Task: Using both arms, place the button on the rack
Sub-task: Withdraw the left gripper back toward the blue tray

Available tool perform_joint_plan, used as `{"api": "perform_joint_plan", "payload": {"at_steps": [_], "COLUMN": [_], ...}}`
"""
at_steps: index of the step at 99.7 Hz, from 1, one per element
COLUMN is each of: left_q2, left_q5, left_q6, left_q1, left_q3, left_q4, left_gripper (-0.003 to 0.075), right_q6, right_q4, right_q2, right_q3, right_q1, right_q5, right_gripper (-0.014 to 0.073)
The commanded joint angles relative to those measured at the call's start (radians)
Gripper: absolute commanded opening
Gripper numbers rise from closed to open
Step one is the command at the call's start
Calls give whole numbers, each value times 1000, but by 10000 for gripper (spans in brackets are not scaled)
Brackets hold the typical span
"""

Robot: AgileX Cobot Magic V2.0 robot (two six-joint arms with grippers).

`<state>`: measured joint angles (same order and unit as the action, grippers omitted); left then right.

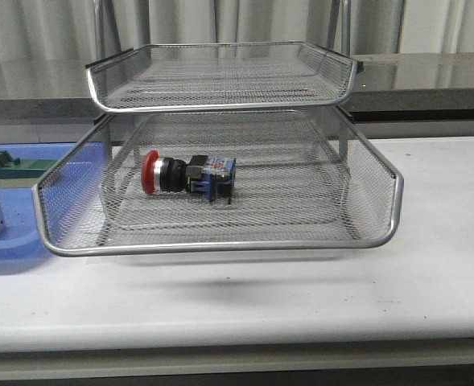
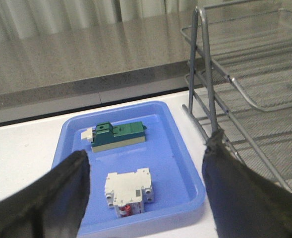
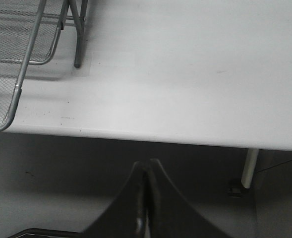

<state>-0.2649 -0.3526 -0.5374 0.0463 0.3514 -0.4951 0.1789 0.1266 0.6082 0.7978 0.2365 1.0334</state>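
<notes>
Blue tray (image 2: 185, 163) — near the table's left edge, carrying a green block (image 2: 117, 135) and a white breaker (image 2: 129, 191). Left gripper (image 2: 146, 193) — fingers spread wide above the tray, grasping nothing. Rack (image 1: 365, 241) — mid-table; the button (image 1: 187, 174) lies on its side in the pulled-out tray, left of centre, red cap leftward. Right gripper (image 3: 146, 198) — fingers pressed together, empty, hanging beyond the table's front edge.
</notes>
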Motion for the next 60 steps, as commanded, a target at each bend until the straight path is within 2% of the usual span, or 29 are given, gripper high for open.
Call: {"api": "perform_joint_plan", "payload": {"at_steps": [1, 16, 40, 49, 60], "left_q2": [64, 148, 151, 151, 151], "left_q5": [120, 94, 88, 95, 98], "left_q6": [8, 8, 8, 8, 8], "left_q1": [-2, -2, -2, -2, -2], "left_q3": [5, -13, -67, -81, -90], "left_q4": [-48, -48, -55, -71, -74], "left_gripper": [461, 461, 453, 384, 214], "right_q6": [-3, -3, -3, -3, -3], "right_q4": [16, 16, 16, 16, 16], "right_q2": [1, 1, 1, 1, 1], "right_q3": [33, 33, 33, 33, 33], "right_q1": [-2, -2, -2, -2, -2], "right_q5": [-49, -49, -49, -49, -49], "right_gripper": [-71, -71, -71, -71, -71]}}
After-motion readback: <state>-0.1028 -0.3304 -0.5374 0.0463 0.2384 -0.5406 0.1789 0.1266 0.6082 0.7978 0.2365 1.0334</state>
